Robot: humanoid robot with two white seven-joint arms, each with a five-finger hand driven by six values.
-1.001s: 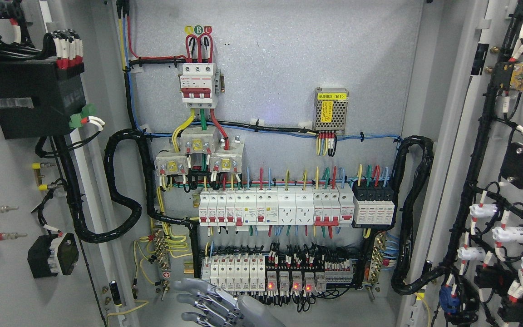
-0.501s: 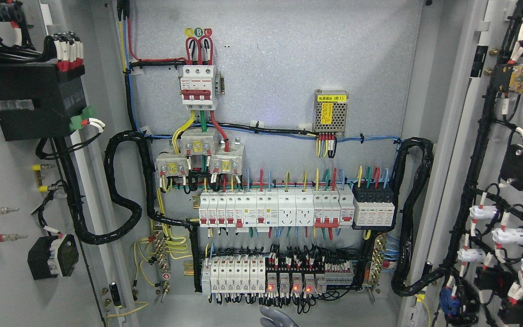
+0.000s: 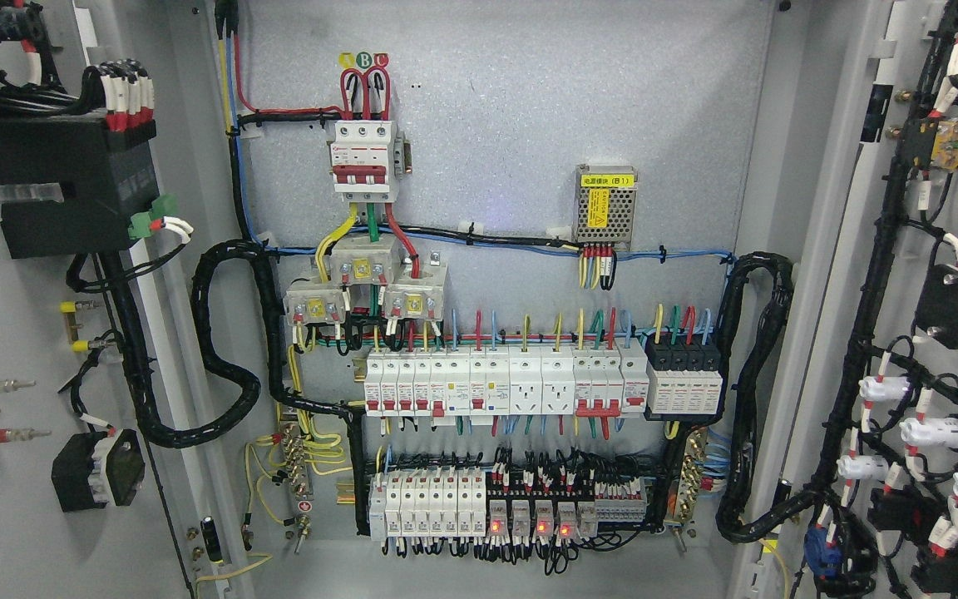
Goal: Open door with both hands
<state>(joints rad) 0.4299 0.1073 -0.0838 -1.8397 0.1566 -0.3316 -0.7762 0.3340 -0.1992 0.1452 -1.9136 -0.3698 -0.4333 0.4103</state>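
Neither hand is showing from where the head camera is looking, so I cannot tell whether the fingers are spread or curled. The cabinet is standing wide open. Its left door [image 3: 22, 333] is hanging swung out at the left of the back panel [image 3: 529, 108], carrying a black box [image 3: 63, 183] near its top and a smaller black block [image 3: 96, 468] lower down. The right door [image 3: 936, 249] is lying open at the right of the panel, with black cable looms and white-capped parts running down its inner face.

On the panel itself, a red-and-white main breaker [image 3: 365, 162] is sitting upper left, and a small meshed supply [image 3: 606, 204] with a yellow label is sitting to its right. Below the main breaker a long breaker row [image 3: 504, 381] is stretching across the panel, with coloured wires rising from its top. Under that row a second row of relays [image 3: 496, 503] is glowing with three red lights. Thick black conduit [image 3: 225, 349] is looping down at the panel's left edge, and another is curving at its right edge.
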